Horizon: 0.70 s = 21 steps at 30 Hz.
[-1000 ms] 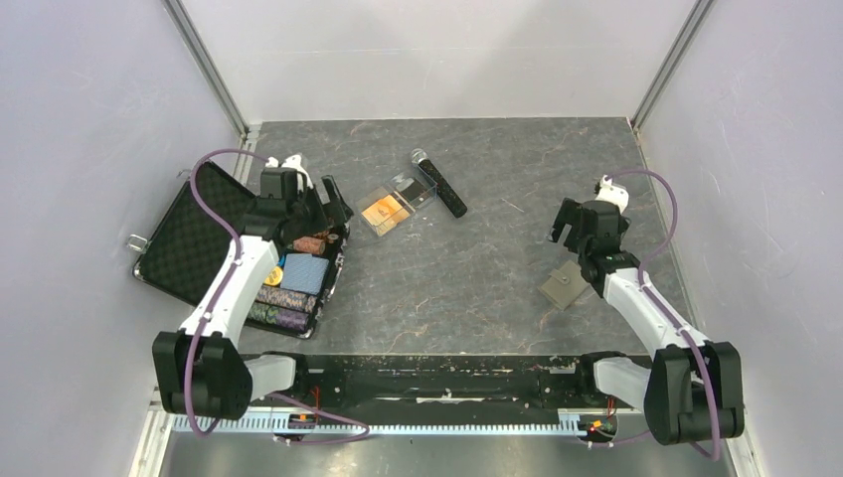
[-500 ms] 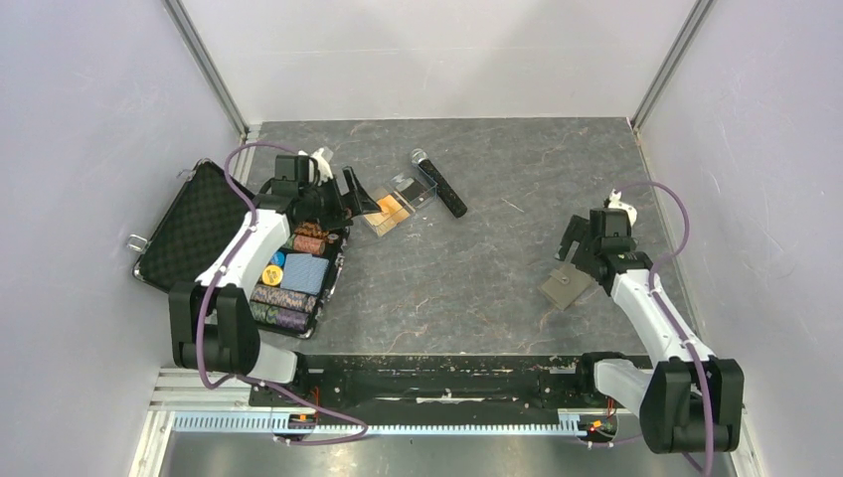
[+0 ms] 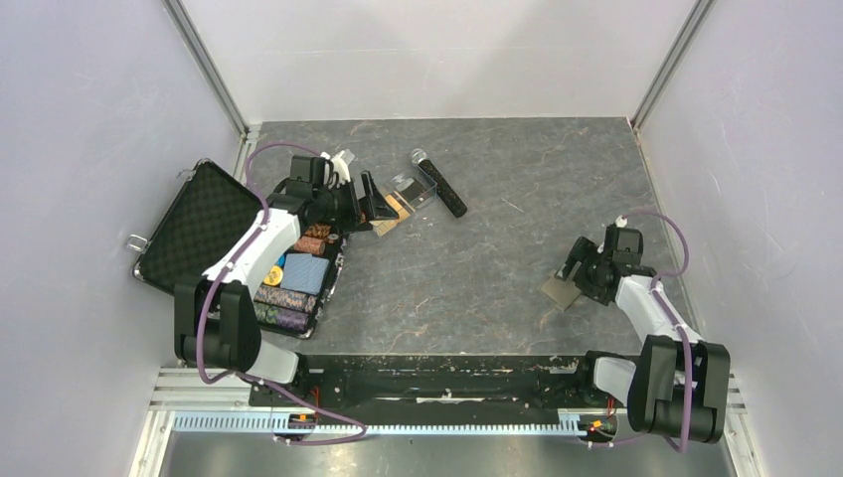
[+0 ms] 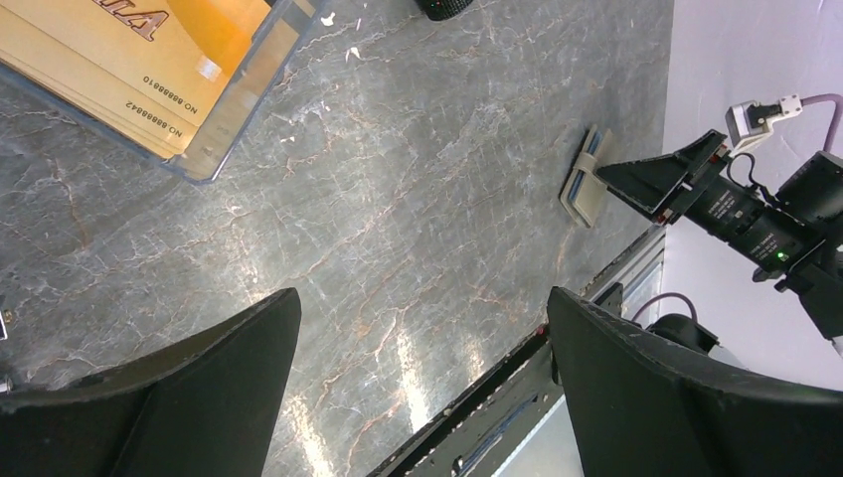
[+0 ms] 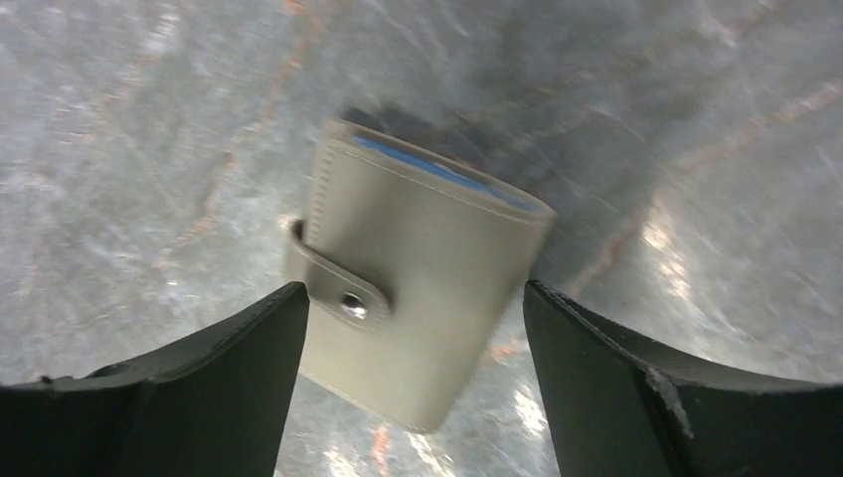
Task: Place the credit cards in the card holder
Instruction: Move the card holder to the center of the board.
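Note:
The credit cards (image 4: 119, 60) are an orange-gold stack lying in a small clear plastic box (image 3: 396, 204) at the back left of the table. My left gripper (image 3: 376, 199) hovers right at that box, open and empty; in its wrist view (image 4: 422, 308) only bare table lies between the fingers. The card holder (image 5: 418, 288), a taupe folded wallet with a snap tab and a blue inner edge, lies flat at the right (image 3: 559, 290). My right gripper (image 5: 413, 296) is low over it, open, one finger on each side of the wallet, the left fingertip close by the tab.
A big black poker-chip case (image 3: 194, 238) lies open at the left, with chip stacks (image 3: 288, 283) in its tray. A black cylinder (image 3: 440, 187) lies beside the clear box. The enclosure walls rise left, right and behind; a black rail (image 3: 427, 373) runs along the near edge.
The left gripper swung right, from over the chip case to the clear box. The right gripper came down and nearer, onto the card holder, and its jaws narrowed a little.

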Each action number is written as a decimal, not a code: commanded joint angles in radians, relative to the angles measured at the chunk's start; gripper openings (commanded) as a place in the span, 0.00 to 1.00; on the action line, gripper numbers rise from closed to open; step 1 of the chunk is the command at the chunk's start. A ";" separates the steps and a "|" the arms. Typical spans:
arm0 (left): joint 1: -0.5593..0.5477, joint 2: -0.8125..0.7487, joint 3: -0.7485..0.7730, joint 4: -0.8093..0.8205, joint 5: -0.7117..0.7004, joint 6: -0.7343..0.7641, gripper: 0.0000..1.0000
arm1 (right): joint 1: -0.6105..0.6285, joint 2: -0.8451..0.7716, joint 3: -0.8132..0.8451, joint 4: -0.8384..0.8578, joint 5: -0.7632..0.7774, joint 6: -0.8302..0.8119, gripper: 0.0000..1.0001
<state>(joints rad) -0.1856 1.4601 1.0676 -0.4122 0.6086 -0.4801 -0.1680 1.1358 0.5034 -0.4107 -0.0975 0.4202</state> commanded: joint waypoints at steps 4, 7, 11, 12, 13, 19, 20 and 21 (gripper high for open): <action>-0.002 0.010 0.018 0.038 0.065 -0.025 1.00 | 0.010 0.104 -0.066 0.188 -0.234 -0.040 0.71; -0.003 0.013 0.022 0.038 0.083 -0.021 1.00 | 0.085 0.161 -0.041 0.212 -0.233 -0.051 0.66; -0.006 0.017 0.020 0.038 0.097 -0.021 1.00 | 0.251 0.262 0.036 0.218 -0.205 -0.049 0.63; -0.008 0.016 0.019 0.038 0.101 -0.021 1.00 | 0.292 0.288 0.052 0.224 -0.201 -0.035 0.63; -0.009 0.016 0.017 0.038 0.106 -0.021 1.00 | 0.319 0.307 0.066 0.240 -0.206 -0.017 0.63; -0.030 0.016 0.019 0.012 0.109 -0.017 1.00 | 0.407 0.389 0.131 0.299 -0.259 0.082 0.63; -0.038 0.018 0.020 0.005 0.109 -0.014 1.00 | 0.407 0.389 0.146 0.278 -0.246 0.072 0.63; -0.047 0.018 0.020 -0.001 0.108 -0.011 1.00 | 0.407 0.389 0.161 0.251 -0.230 0.050 0.64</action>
<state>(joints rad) -0.2047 1.4738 1.0676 -0.4114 0.6846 -0.4801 0.2337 1.4849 0.6357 -0.0509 -0.3561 0.4622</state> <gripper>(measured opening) 0.997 0.629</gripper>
